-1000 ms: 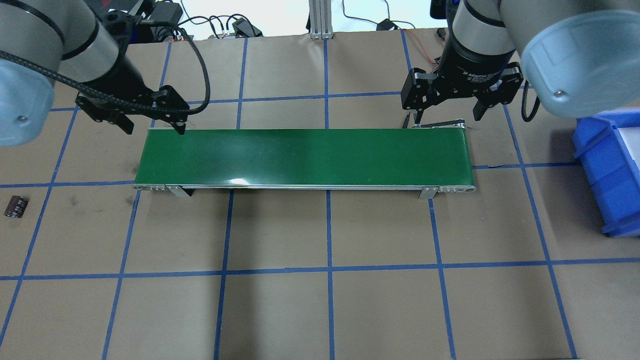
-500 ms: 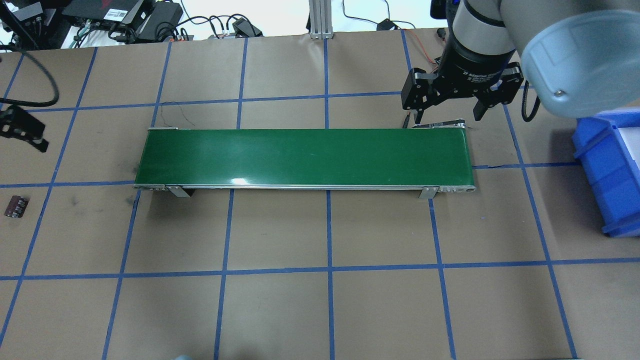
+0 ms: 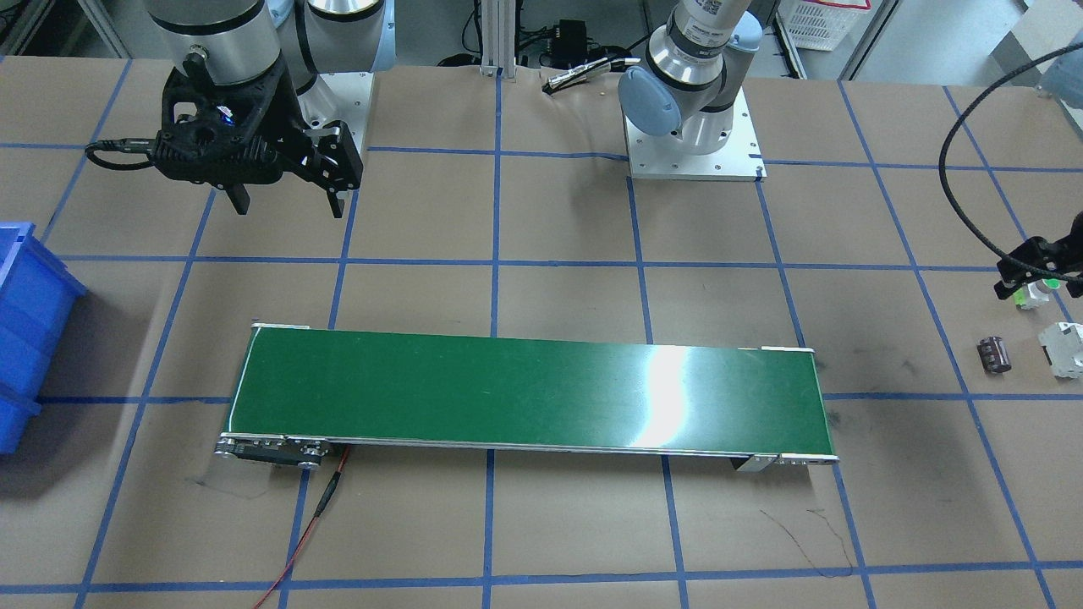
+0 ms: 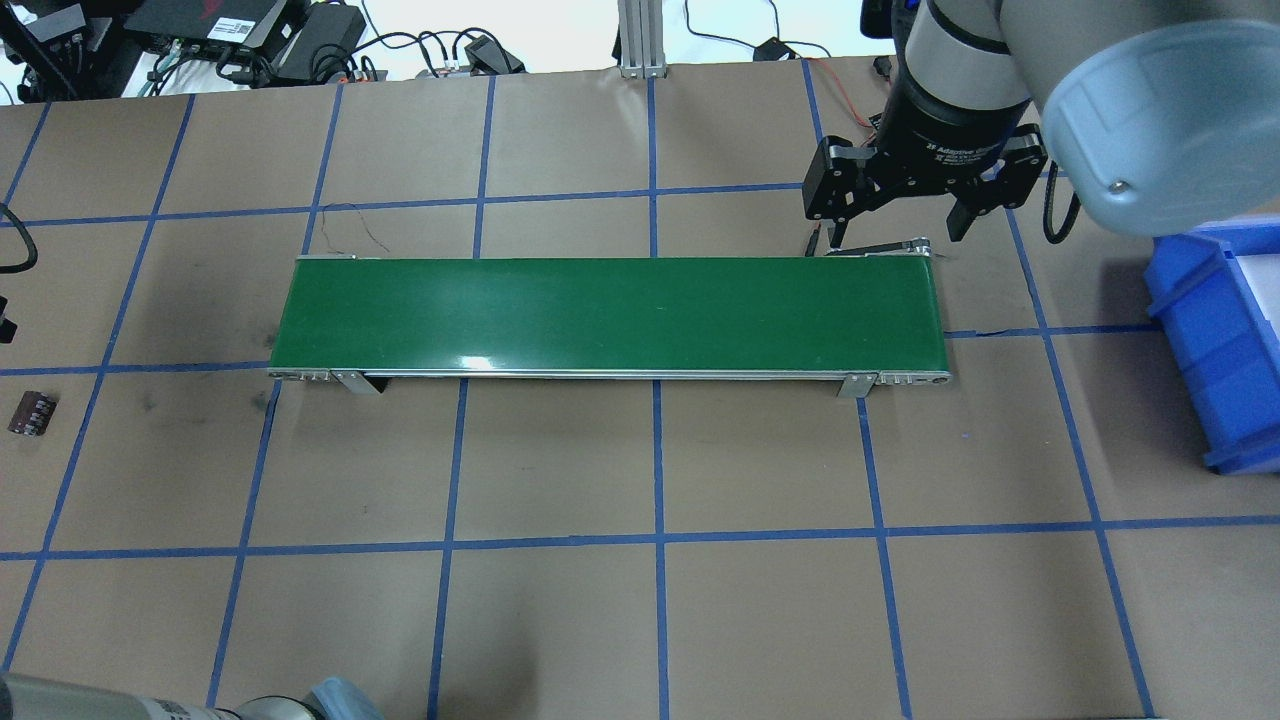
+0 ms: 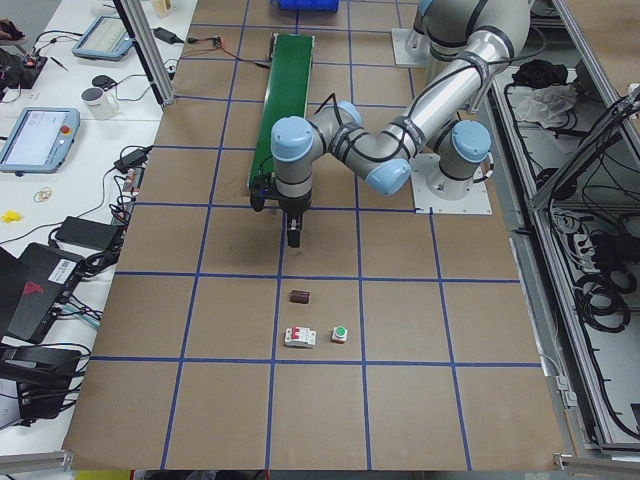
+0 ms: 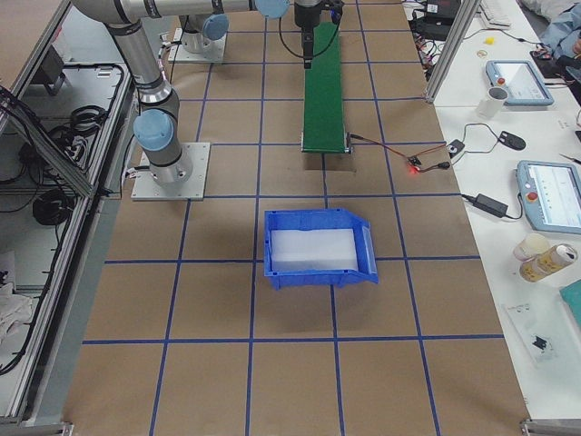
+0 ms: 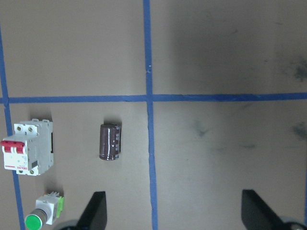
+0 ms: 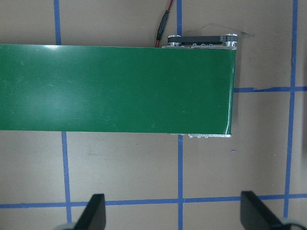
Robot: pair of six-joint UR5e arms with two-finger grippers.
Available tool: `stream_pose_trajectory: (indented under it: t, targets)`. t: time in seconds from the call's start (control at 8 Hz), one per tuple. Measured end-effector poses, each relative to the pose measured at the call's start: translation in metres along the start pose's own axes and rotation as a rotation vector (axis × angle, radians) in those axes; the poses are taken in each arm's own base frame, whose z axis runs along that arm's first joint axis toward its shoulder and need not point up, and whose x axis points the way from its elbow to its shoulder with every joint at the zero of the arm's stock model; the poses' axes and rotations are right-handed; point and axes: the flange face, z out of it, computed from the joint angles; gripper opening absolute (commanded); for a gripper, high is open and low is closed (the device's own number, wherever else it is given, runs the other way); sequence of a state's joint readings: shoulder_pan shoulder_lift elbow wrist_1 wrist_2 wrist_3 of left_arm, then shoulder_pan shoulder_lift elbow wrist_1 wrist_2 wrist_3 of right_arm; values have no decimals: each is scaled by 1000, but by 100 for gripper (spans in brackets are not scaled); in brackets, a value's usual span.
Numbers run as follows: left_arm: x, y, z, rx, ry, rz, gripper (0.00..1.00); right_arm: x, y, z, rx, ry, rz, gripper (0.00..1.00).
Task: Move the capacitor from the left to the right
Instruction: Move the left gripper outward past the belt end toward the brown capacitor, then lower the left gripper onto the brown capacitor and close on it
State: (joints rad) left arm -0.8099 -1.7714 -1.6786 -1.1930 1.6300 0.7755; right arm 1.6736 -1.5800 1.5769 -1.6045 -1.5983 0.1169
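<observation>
The capacitor (image 7: 110, 141), a stubby dark brown cylinder, lies on its side on the brown paper at the table's left end. It also shows in the front view (image 3: 992, 353), the overhead view (image 4: 32, 413) and the left side view (image 5: 299, 296). My left gripper (image 7: 175, 211) is open and empty above the paper, with the capacitor ahead of its left finger and apart from it. It shows in the front view (image 3: 1039, 275) at the right edge. My right gripper (image 4: 893, 232) is open and empty above the far right end of the green conveyor belt (image 4: 610, 315).
A white-grey breaker (image 7: 28, 148) and a white part with a green cap (image 7: 45, 213) lie just left of the capacitor. A blue bin (image 4: 1220, 340) stands at the table's right end. A red wire (image 8: 163, 26) leaves the belt's right end.
My left arm has swung from the belt's far left corner out past the overhead view's left edge, over to the parts. The right arm and the capacitor have not moved.
</observation>
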Motion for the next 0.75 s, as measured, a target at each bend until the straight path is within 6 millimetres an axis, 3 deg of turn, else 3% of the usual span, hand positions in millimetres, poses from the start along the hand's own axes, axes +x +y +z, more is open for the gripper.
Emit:
stream_pose_trajectory:
  t: [0.38, 0.75]
  targets:
    - [-67, -2, 88, 4, -4, 87, 100, 0, 0, 0, 0, 0, 0, 100]
    - [-92, 0, 154, -1, 41, 78, 100, 0, 0, 0, 0, 3, 0, 100]
